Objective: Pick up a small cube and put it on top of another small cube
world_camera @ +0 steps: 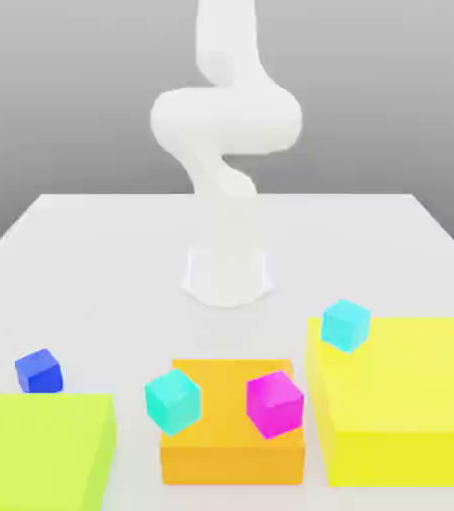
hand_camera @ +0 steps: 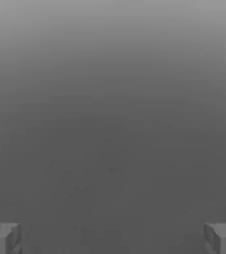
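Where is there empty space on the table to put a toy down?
Bare table lies on either side of the robot base and behind the blue cube. The front is crowded: green block, orange block, yellow block.

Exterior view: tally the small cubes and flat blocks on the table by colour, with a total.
Dark blue cube: 1
Cyan cubes: 2
Magenta cube: 1
Orange block: 1
Yellow block: 1
Lime block: 1
Total: 7

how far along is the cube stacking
Nothing looks done yet. The dark blue cube sits alone on the table, nothing stacked on it. The tool is open with nothing between its fingers. Left: grasp it, lift it, and set it on another small cube.
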{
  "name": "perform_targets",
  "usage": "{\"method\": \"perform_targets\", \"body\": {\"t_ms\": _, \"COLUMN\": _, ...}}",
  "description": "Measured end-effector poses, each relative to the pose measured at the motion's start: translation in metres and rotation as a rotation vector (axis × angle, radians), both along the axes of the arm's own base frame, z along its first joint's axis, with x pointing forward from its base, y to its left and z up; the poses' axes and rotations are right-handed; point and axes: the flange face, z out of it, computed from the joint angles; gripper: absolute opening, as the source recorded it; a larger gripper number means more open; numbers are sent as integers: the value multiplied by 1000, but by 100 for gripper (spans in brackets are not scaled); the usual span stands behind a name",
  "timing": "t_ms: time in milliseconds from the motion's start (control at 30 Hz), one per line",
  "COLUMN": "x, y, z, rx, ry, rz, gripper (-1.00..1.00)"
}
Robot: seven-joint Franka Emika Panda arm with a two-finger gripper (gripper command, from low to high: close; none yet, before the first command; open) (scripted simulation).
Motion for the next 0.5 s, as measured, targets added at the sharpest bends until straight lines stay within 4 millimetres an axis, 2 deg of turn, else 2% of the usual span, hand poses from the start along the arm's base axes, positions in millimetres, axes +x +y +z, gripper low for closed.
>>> {"method": "perform_targets", "body": {"t_ms": 100, "x": 30, "y": -44, "z": -66, "rx": 31, "ry": 100, "rz": -98, "gripper": 0}}
{"method": "perform_targets", "body": {"t_ms": 233, "x": 46, "y": -103, "z": -154, "rx": 77, "ry": 225, "rz": -227, "gripper": 0}}
{"method": "perform_targets", "body": {"t_ms": 367, "x": 37, "y": -158, "z": -244, "rx": 130, "ry": 345, "rz": -358, "gripper": 0}}
{"method": "perform_targets", "body": {"t_ms": 500, "x": 4, "y": -203, "z": -331, "rx": 190, "ry": 463, "rz": -490, "gripper": 0}}
